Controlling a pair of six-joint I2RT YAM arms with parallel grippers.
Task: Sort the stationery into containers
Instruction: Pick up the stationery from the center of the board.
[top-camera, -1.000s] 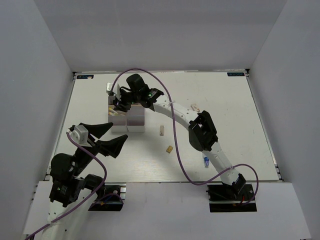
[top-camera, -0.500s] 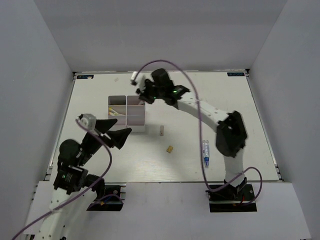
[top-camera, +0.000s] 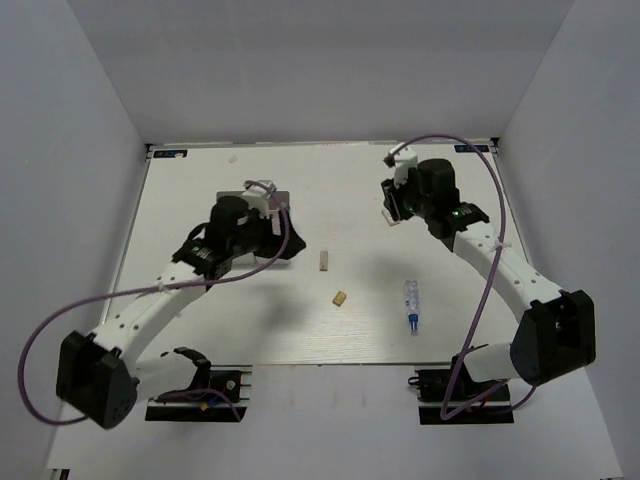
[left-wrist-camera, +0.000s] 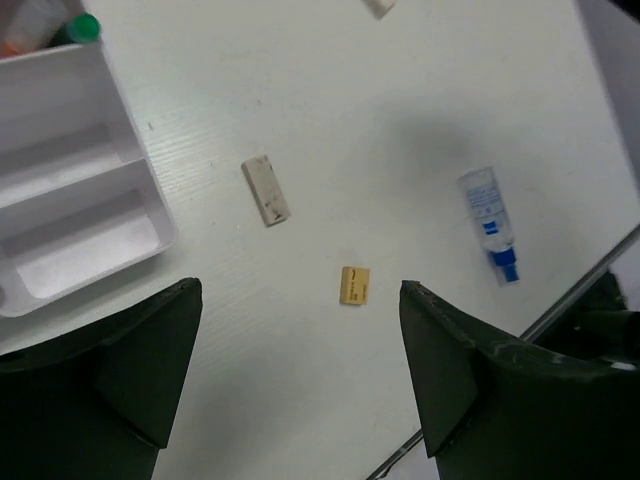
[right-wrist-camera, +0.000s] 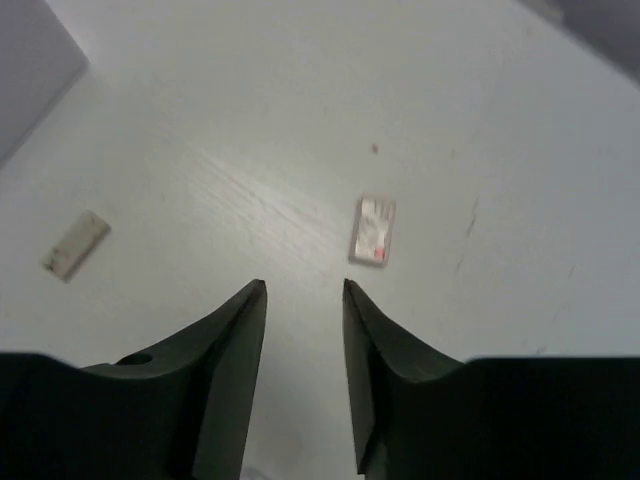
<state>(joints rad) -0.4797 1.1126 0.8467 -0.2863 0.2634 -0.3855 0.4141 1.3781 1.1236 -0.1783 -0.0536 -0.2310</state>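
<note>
Partly seen white organizer, green-capped highlighter in far compartment, left fingers wide apart, right fingers narrowly apart

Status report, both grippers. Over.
Left gripper open, empty, small beige eraser ahead. Right gripper open, empty, white block ahead. Nothing blocking either.
</note>
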